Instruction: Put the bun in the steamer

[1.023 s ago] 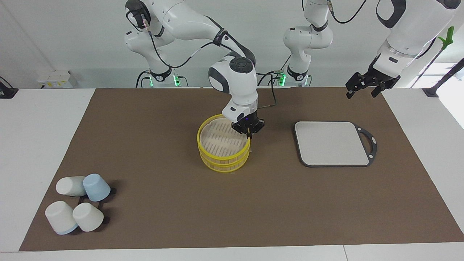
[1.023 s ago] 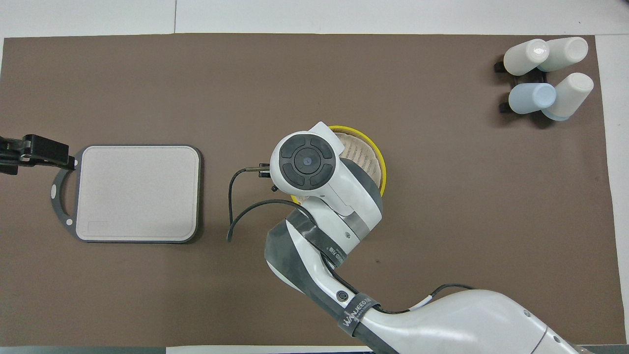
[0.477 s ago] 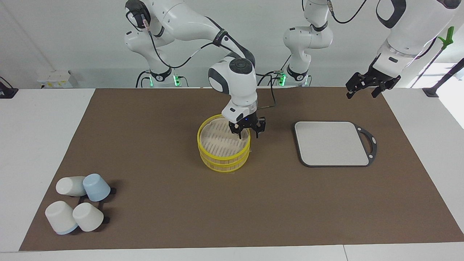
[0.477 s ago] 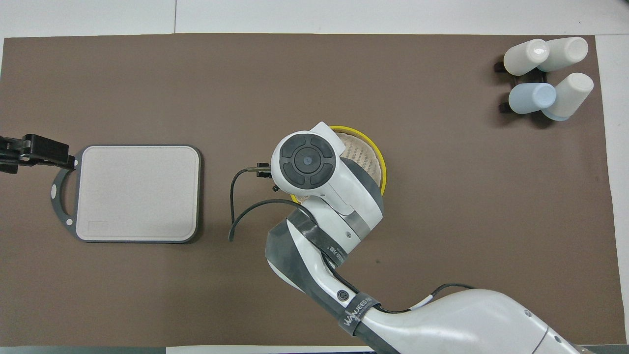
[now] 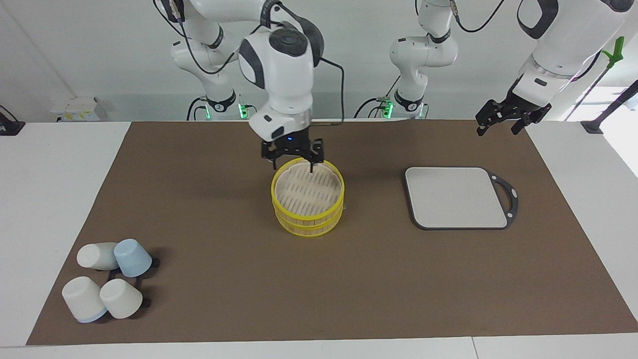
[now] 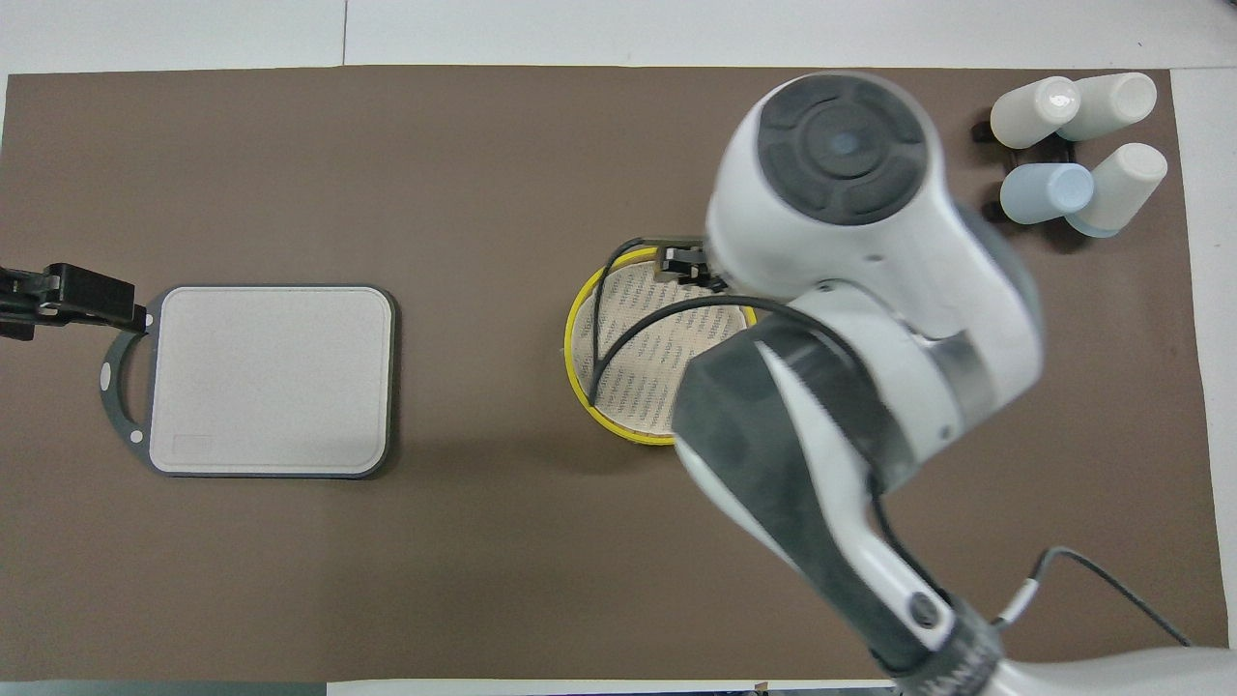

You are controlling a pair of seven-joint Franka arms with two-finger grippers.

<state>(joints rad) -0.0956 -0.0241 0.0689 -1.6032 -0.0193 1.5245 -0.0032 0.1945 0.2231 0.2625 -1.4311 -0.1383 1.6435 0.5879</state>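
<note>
Yellow-rimmed steamer (image 5: 307, 199) sits under the right pincer (image 5: 293, 155) (fingers spread, holding nothing, clear of the rim).

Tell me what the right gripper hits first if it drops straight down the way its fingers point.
Probably the yellow-rimmed slatted steamer: the open right gripper hangs fingers-down over its edge farthest from the robots, so the rim or slatted top comes first. Depth is uncertain.

the scene was brightly and evenly lit from above. shadows were soft: a faint one lay on the brown mat (image 5: 199, 209) beside the steamer (image 5: 307, 197), darker ones under the cups (image 5: 107, 281). the right arm (image 6: 850, 319) looked blurred in the overhead view. no glare showed.
</note>
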